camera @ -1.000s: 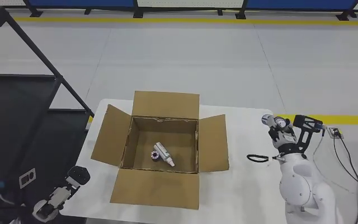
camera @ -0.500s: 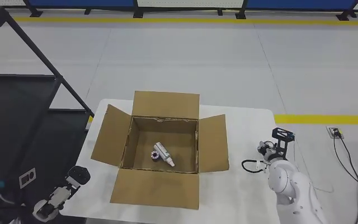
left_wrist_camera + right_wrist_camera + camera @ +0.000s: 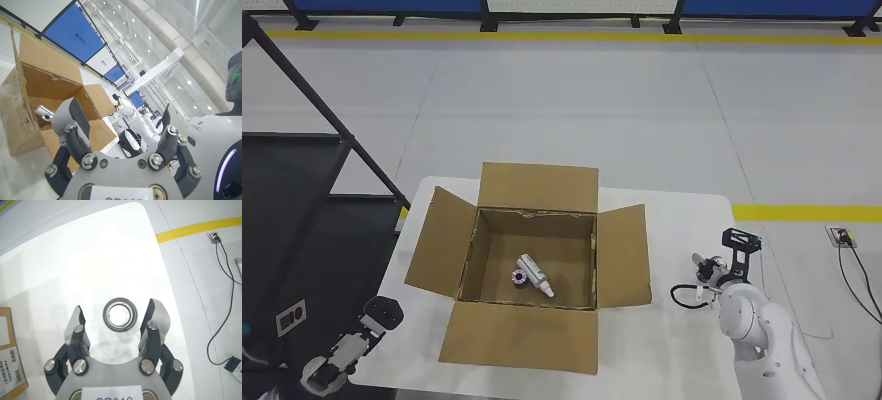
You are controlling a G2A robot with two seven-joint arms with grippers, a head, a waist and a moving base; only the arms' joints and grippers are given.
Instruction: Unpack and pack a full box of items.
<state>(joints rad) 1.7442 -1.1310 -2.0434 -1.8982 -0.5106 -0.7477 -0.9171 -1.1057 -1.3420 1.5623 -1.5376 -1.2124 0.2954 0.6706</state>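
Brown corrugated cardboard at centre stage: box (image 3: 539, 186) standing open on the white desk (image 3: 682, 215), all four flaps splayed outward, ragged torn edges along the rim. Down on its floor, a white tube (image 3: 535, 271) lying slanted on its side, and just beside it a small round metal piece (image 3: 519, 278), touching or a hair apart, cannot tell which. Over to the right of the box and well apart from it, a metal can standing upright on bare desk close to the right edge: shiny steel top, stepped concentric rims, bright white centre. Directly over it, right end effector (image 3: 115, 305), fingers (image 3: 151, 311) spread wide, can between them with a gap on either side. Off the near left corner of the desk, left end effector (image 3: 121, 105), fingers likewise apart, gripping nothing.
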